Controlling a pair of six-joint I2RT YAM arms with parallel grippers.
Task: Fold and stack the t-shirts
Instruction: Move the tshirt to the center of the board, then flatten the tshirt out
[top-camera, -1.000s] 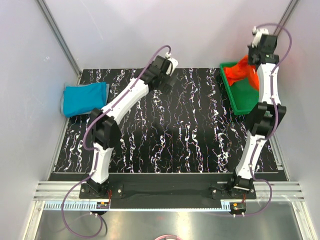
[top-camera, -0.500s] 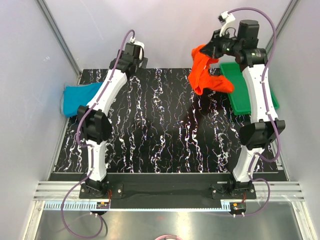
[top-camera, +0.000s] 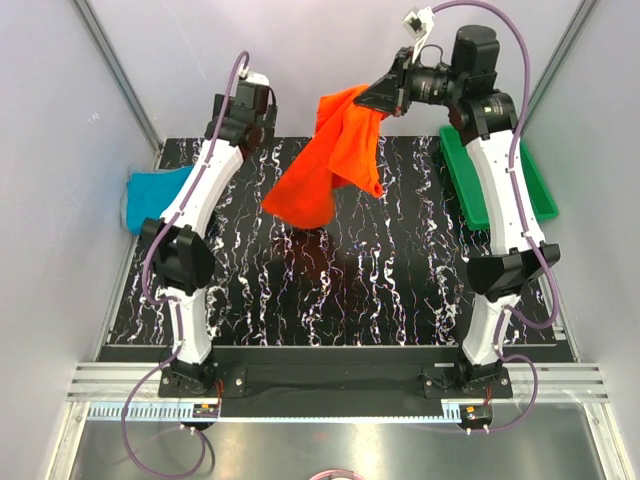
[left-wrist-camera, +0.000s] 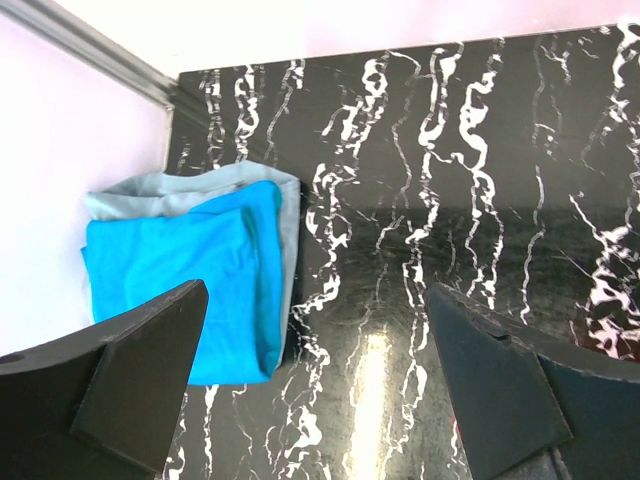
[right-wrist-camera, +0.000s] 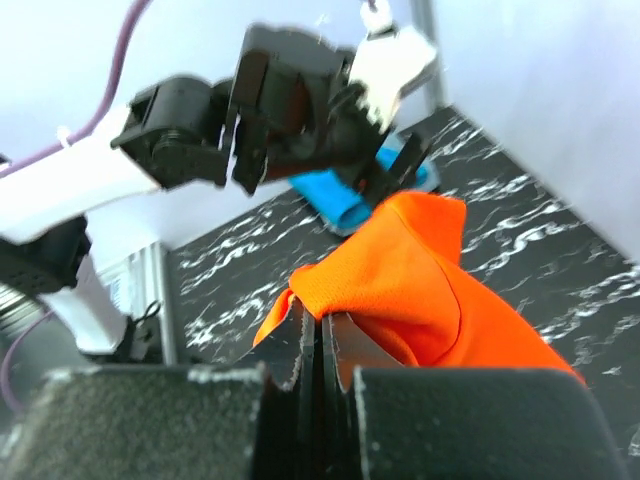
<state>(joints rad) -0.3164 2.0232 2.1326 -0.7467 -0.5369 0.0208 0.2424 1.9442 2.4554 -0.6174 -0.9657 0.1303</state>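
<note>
The orange-red t-shirt (top-camera: 330, 170) hangs bunched in the air over the back middle of the mat. My right gripper (top-camera: 378, 97) is shut on its top edge. In the right wrist view the jaws (right-wrist-camera: 322, 320) pinch a fold of the orange cloth (right-wrist-camera: 430, 290). The teal-blue t-shirt (top-camera: 155, 195) lies folded at the mat's far left edge, by the wall. In the left wrist view it (left-wrist-camera: 190, 290) lies below and to the left of my left gripper (left-wrist-camera: 316, 288). That gripper (top-camera: 238, 128) is raised at the back left, wide open and empty.
A green tray (top-camera: 535, 190) stands at the back right, partly behind the right arm. The black marbled mat (top-camera: 340, 290) covers the table. Walls and aluminium posts (top-camera: 115, 70) close in the left, back and right sides.
My right arm lifted the orange t-shirt out of the green tray and swung it left over the mat. The left arm swung toward the back left corner.
</note>
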